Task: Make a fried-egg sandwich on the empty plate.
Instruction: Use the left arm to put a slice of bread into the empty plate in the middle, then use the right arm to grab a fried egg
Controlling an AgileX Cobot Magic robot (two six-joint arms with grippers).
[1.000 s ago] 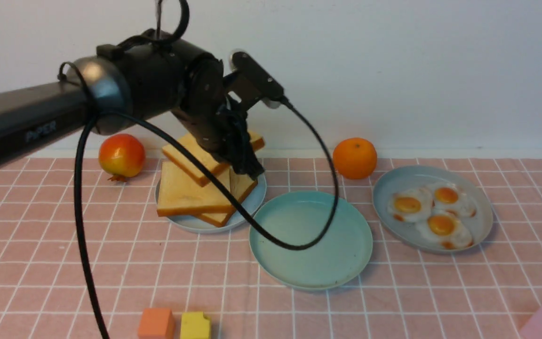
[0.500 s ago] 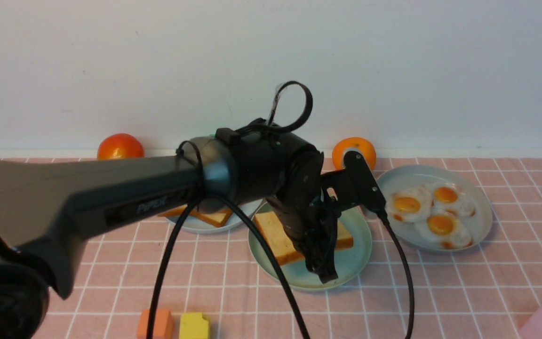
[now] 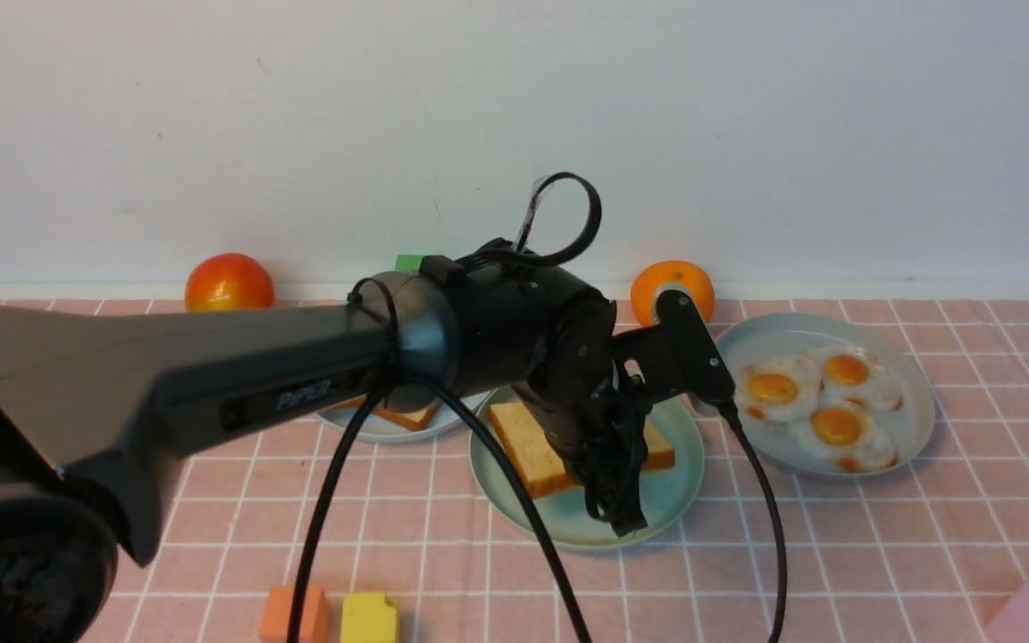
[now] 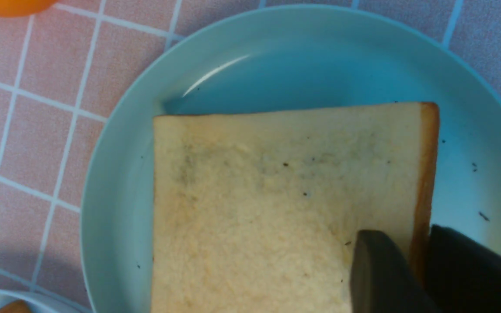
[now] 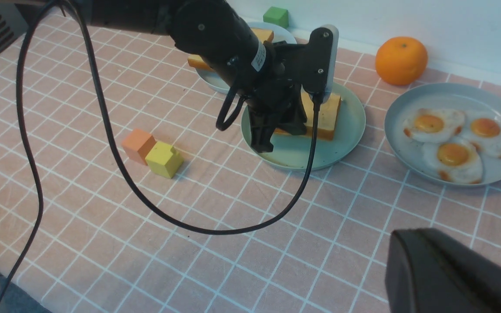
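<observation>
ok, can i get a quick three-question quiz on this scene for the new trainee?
1. True or false: the toast on the green plate already has an egg on it.
2. How many fried eggs lie on the grey plate?
3. Fill in: the second block, right beside the yellow block, is coloured ___.
Key: 1 false; 2 three; 3 orange.
</observation>
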